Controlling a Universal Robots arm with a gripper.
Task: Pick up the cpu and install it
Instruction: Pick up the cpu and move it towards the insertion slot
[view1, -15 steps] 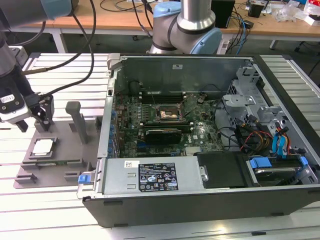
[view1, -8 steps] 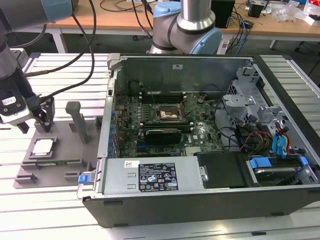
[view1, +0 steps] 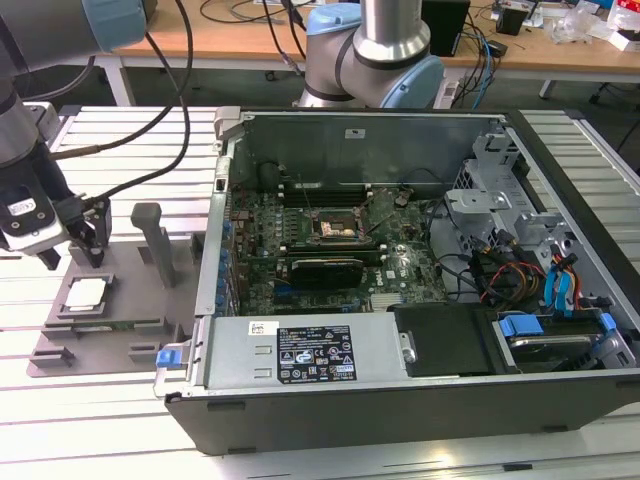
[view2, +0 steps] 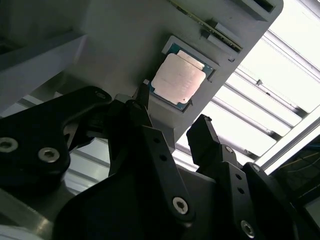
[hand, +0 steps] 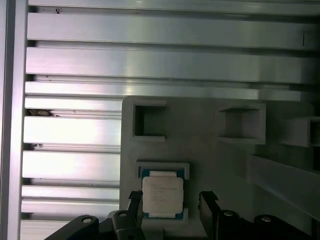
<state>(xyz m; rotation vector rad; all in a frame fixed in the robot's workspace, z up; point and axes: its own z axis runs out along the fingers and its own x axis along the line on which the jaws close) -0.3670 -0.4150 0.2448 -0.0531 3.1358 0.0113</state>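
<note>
The cpu (view1: 85, 293) is a small square chip with a pale silver top, lying flat in a recess of the grey fixture plate (view1: 120, 340) at the exterior view's left. My gripper (view1: 88, 260) hangs just above it, open, with nothing held. In both wrist views the two black fingers stand on either side of the cpu (hand: 161, 196) (view2: 178, 77), with the gripper (hand: 170, 196) (view2: 172, 107) a short way off it. The dark metal-framed socket (view1: 335, 228) sits on the motherboard inside the open computer case.
The open computer case (view1: 400, 360) takes up the middle and right of the exterior view, with cables, drive bays and a power supply inside. A grey upright post (view1: 150, 235) rises from the fixture plate beside the gripper. The table is ribbed aluminium (view1: 100, 420).
</note>
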